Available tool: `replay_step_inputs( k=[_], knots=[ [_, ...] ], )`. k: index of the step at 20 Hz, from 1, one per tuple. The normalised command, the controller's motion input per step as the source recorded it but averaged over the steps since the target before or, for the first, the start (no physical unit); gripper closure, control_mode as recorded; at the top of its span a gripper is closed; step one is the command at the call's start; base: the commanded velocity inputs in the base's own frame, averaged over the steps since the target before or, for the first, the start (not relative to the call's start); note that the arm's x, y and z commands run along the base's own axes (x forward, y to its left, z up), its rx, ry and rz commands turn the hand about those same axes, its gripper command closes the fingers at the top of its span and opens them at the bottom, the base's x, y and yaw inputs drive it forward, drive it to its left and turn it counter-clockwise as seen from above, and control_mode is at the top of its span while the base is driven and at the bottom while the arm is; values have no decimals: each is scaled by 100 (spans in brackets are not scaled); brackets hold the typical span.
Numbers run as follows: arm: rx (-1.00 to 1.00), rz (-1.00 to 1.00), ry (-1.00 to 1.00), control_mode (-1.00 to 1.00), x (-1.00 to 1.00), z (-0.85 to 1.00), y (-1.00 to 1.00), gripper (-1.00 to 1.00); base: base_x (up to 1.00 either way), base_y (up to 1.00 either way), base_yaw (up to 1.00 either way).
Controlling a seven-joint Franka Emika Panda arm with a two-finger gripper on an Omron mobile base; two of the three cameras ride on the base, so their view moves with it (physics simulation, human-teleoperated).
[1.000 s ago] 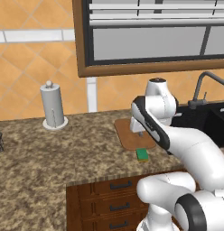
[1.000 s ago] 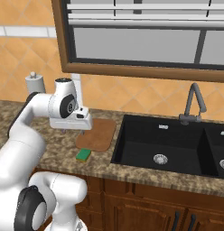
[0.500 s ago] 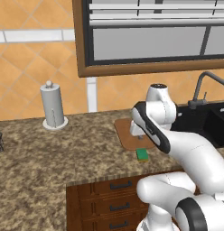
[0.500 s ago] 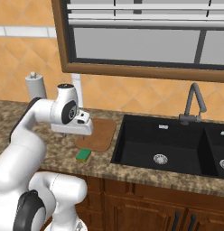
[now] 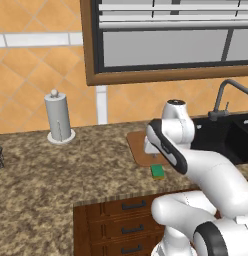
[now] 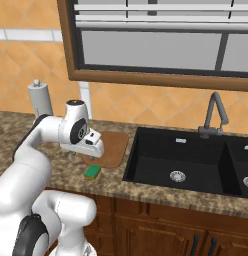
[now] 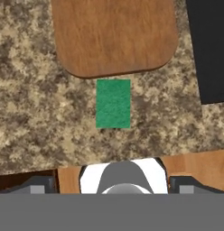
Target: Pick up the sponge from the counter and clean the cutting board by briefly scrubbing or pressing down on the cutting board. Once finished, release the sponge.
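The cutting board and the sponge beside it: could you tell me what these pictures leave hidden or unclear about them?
- Cutting board, left base view: its right part is hidden behind the arm.
- Cutting board, hand view: its far end is cut off by the top edge.
- Sponge, hand view: only the green top shows; its underside faces the counter.
- Sponge, right base view: too small to judge the gap between it and the board.

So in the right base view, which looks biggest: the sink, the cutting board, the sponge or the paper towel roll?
Largest to smallest:
1. sink
2. cutting board
3. paper towel roll, close to the board, farther off, so unsure
4. sponge
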Motion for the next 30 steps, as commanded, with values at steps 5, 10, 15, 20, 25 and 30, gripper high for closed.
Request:
replay_step_inputs(
  k=[5,10,15,20,25,30],
  knots=[
    [6,-20,-2,-100,0,-21,-1,-100,0,0,0],
    [4,-14,-2,-100,0,-15,0,-100,0,0,0],
    [0,0,0,-100,0,-5,0,-100,0,0,0],
    [0,3,0,-100,3,-3,0,-100,0,0,0],
    [0,10,4,-100,22,-12,0,-100,0,0,0],
    [0,8,3,-100,10,-4,0,-100,0,0,0]
  ],
)
